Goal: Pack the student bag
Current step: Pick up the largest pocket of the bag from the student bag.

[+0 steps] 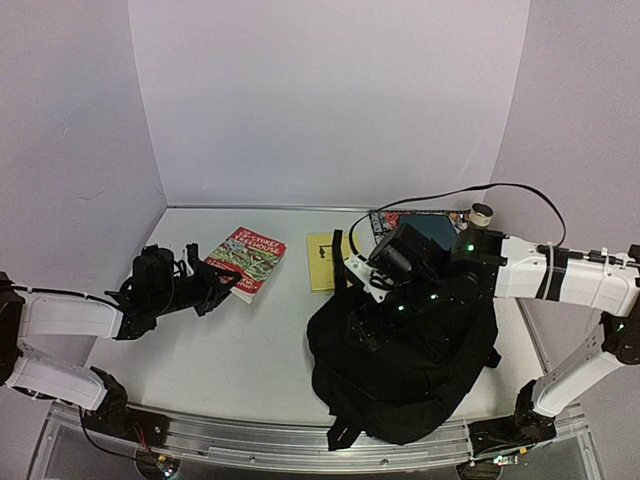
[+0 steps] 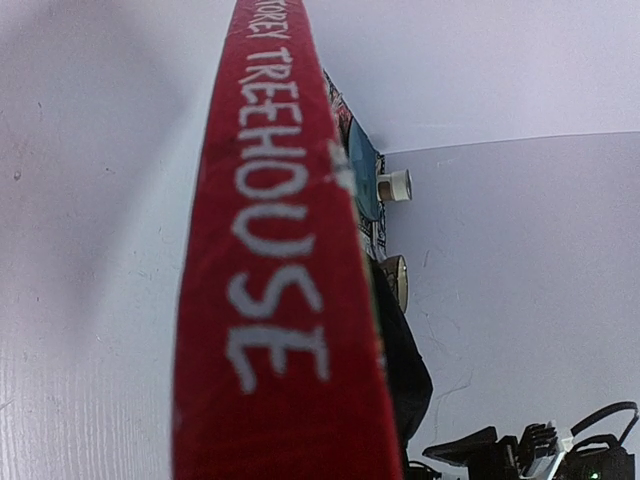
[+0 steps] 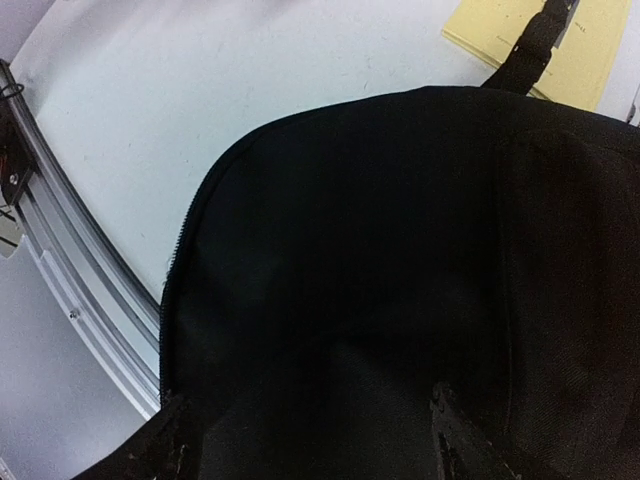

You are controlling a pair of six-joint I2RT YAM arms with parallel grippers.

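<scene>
One large student bag [image 1: 410,370] is seen in the top view, slumped on the right half of the table [image 1: 250,370] near its front edge. It is made of soft, matt black fabric, rounded and creased, with black webbing straps. One strap [image 1: 338,262] is laid across a pale yellow booklet [image 1: 320,265] behind the bag, and the right arm [image 1: 540,275] is reached over the bag's upper part. A red book [image 1: 247,262] with a busy illustrated cover is placed left of the booklet; its near corner is clamped by the left gripper [image 1: 222,287]. A further book [image 1: 425,222] with a teal patch is laid at the back, partly hidden by the arm; a small white cylinder [image 1: 482,213] is set just beside it.

In the left wrist view, the frame is crossed by the red book's glossy spine [image 2: 280,260]; "TREEHOUSE" can be read on it in white capitals, with "OREY" above, cut off at the edge. The fingers themselves are not shown.

In the right wrist view, most of the frame is filled by the bag's dull woven cloth; a zip [image 3: 185,240] is traced along its curved edge. The right gripper [image 3: 312,440] is held over the fabric with its fingertips [image 3: 172,445] spread wide apart and nothing gripped; whether the cloth is touched cannot be told. The smooth yellow booklet is seen at the upper right, crossed by the strap; a ribbed metal rail [image 3: 70,250] is run along the table's edge.
</scene>
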